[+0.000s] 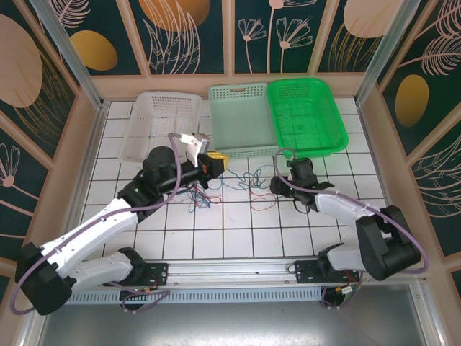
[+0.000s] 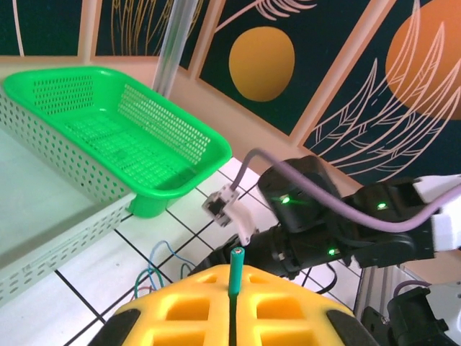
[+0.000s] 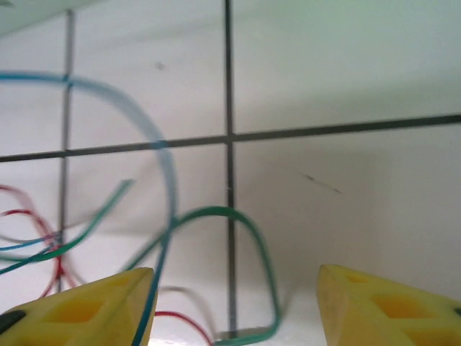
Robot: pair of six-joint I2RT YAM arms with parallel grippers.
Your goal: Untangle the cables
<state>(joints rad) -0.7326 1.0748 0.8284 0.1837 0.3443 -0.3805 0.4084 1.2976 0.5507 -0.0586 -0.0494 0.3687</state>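
A loose tangle of cables [image 1: 232, 189] in red, green, blue and dark, spread on the white tiled tabletop [image 1: 238, 232] toward the middle of its far edge, just short of the pale green basket [image 1: 241, 119].

One green cable [image 2: 236, 268] up off the heap, its cut end standing upright out of the seam between the yellow pads [image 2: 180, 310] of the left gripper [image 1: 216, 160]. Jaws pressed together on it, no gap to be seen. Gripper itself above the left part of the tangle, near the pale green basket's front wall.

At the right side of the tangle, the right gripper [image 3: 234, 317] low over the tiles, jaws spread wide and gripping nothing. Yellow fingers [image 3: 79, 310] well apart, a green loop [image 3: 248, 231] lying on the tabletop in the gap, a blue strand [image 3: 162, 166] running down past the edge of one finger, red strands beyond it.

Along the far edge, three baskets side by side: white basket [image 1: 162, 119] toward the far left corner, pale green in the middle, bright green basket [image 1: 306, 115] to its right, touching it.
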